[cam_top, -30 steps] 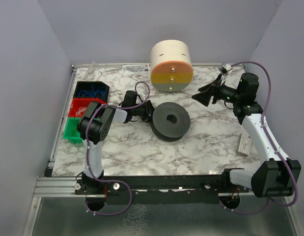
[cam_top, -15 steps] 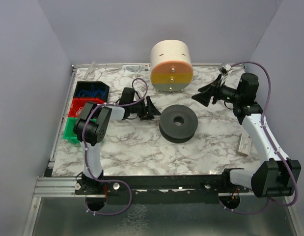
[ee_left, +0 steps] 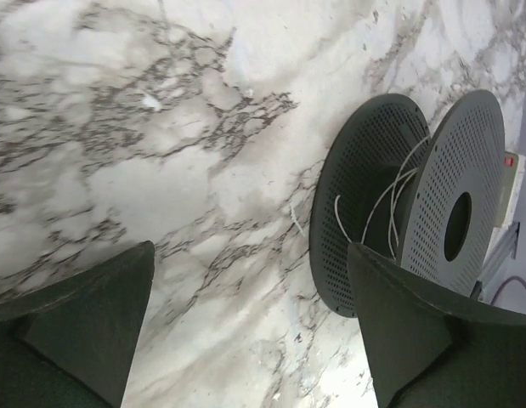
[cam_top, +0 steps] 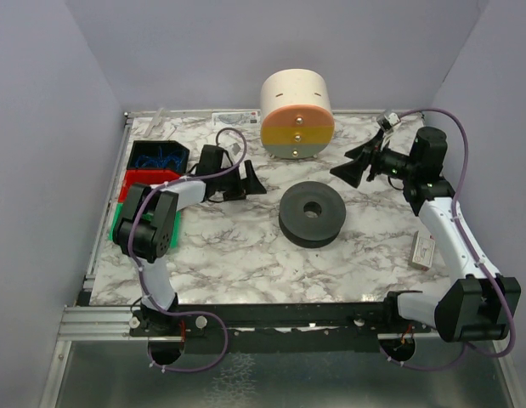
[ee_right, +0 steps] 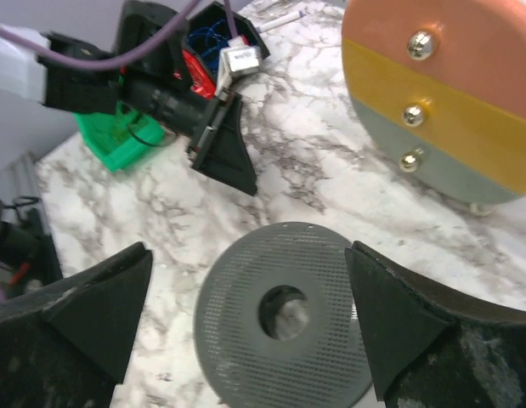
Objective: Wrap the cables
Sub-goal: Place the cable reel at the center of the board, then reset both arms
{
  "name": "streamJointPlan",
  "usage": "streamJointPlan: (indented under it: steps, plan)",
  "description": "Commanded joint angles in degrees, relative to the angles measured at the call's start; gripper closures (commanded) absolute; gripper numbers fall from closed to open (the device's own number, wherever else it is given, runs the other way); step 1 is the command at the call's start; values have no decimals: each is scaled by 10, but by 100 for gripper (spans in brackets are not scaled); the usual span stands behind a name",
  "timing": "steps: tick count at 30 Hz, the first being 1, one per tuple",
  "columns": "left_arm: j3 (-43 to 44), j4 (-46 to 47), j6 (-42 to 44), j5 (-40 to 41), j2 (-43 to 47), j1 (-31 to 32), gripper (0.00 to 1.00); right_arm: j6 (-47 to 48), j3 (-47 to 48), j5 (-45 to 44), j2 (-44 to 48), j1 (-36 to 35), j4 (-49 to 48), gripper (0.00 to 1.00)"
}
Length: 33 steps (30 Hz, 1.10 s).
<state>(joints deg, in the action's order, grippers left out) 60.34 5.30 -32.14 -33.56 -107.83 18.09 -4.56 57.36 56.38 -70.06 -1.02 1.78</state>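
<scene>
Above the table [cam_top: 237, 255], left end effector [cam_top: 253, 180] and right end effector [cam_top: 342, 162] gape empty; loose cables [ee_left: 395, 184] may spring off the spool [cam_top: 311, 213] unless pinched.

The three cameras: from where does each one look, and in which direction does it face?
Top external: above and behind the arms, looking down on the table; both arms show whole, with left gripper and right gripper.
Left wrist: low on the left arm, facing along the marble toward the spool and its cables; its own two fingers show.
Right wrist: raised, looking down at the spool and the left gripper; its own fingers show.
Shared: all three show the spool; top and right wrist also share the striped drum.
</scene>
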Motion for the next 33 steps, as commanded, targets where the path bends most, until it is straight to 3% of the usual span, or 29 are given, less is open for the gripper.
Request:
streamJointPlan:
  steps: [1, 8, 14, 21, 29, 33]
  plan:
    - [38, -116, 122, 77, 62, -18, 1, 54, -8, -33, 23, 2, 25, 1]
    - [54, -204, 272, 157, 191, -29, 1, 108, 19, -133, 69, 2, 84, 0]
    - [74, -305, 380, 200, 293, -42, 1, 186, 55, -244, 106, 2, 229, 0]
    - [29, -364, 405, 234, 422, -44, 1, 142, -26, -370, 248, 2, 221, 0]
    - [-103, -335, 455, 269, 665, -46, 1, 138, -74, -415, 376, 2, 254, 0]
    - [-124, -343, 446, 297, 709, -57, 1, 155, -113, -405, 429, 2, 250, 0]
